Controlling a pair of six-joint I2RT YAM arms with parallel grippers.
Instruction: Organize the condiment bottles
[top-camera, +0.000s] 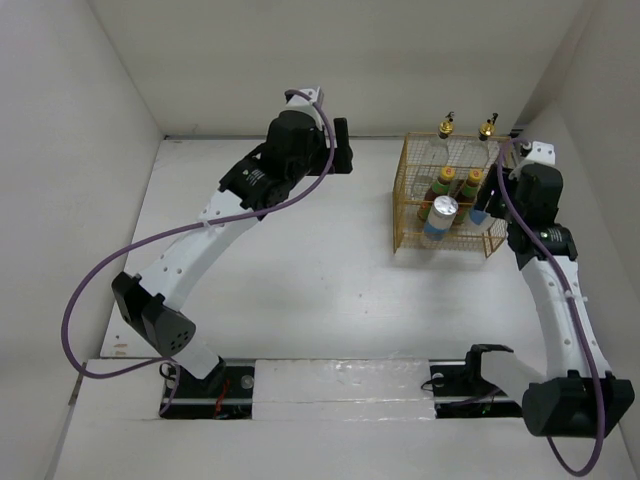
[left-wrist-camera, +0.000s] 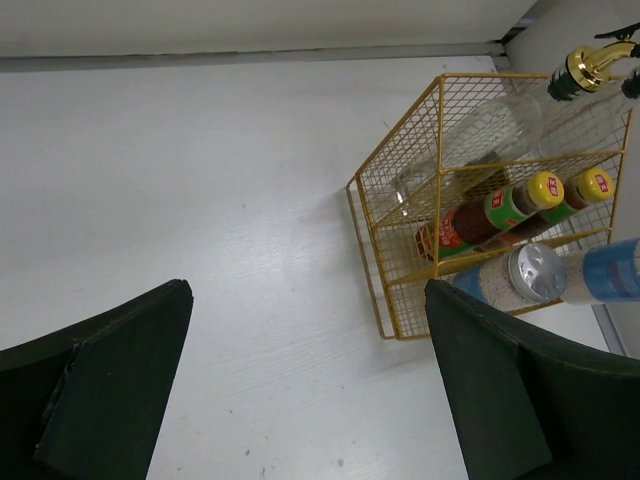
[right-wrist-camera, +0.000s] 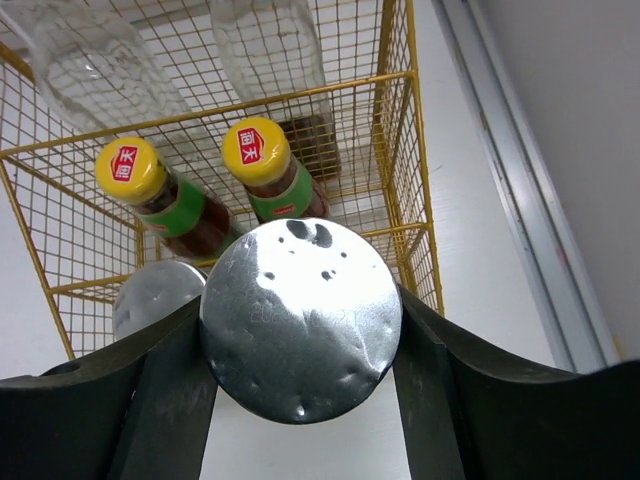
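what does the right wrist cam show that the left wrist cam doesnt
Right wrist only: the right gripper clamped on a jar's silver lid. Left wrist only: the open left gripper above the table, and a gold stopper. Both: the yellow wire rack holding two yellow-capped sauce bottles, clear glass bottles and another silver-lidded jar.

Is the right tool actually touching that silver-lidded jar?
Touching. The right wrist view shows the right tool closed on the jar, a finger against each side of its lid.
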